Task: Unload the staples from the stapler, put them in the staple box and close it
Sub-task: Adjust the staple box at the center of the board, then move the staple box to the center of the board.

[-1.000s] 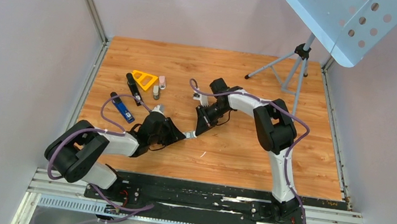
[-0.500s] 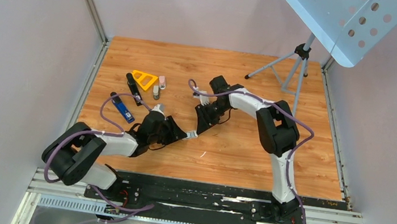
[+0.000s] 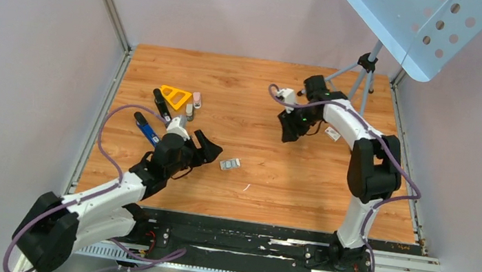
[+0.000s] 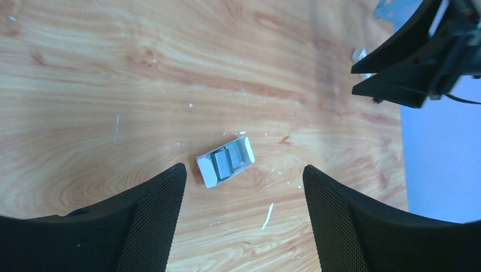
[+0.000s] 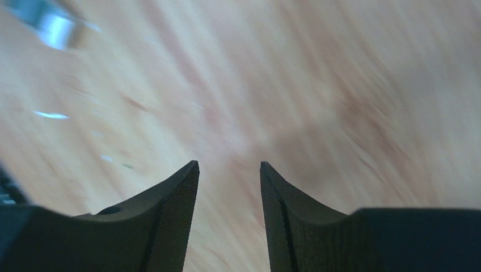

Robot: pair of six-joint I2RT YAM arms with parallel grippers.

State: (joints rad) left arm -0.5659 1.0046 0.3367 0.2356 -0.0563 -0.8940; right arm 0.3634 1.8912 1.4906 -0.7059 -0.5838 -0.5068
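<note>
Black, mesh-textured fingers (image 4: 154, 222) of the left gripper (image 4: 244, 171) stand wide apart with nothing between them, above the wooden tabletop (image 3: 288, 183). Just past their tips, clear of both, a small white box (image 4: 205, 170) lies flat on the wood with grey strips of staples (image 4: 227, 159) inside. A thin pale sliver (image 4: 268, 216) lies near it.

The right gripper (image 5: 228, 165) is well away toward the far right of the table. Its wrist view is blurred, but the two dark fingers (image 5: 170, 215) show a narrow gap that holds nothing, only wood grain beyond. A small white scrap (image 3: 333, 133) lies beside that arm, and a tripod (image 3: 360, 78) stands behind it.

On the far left sit a yellow triangle (image 3: 175, 95), a pink eraser (image 3: 196, 98), a small grey item (image 3: 189, 109), a long black tool (image 3: 161, 104) and a blue one (image 3: 146, 126), all apart from both grippers. I cannot tell which of those two long tools is the stapler.
</note>
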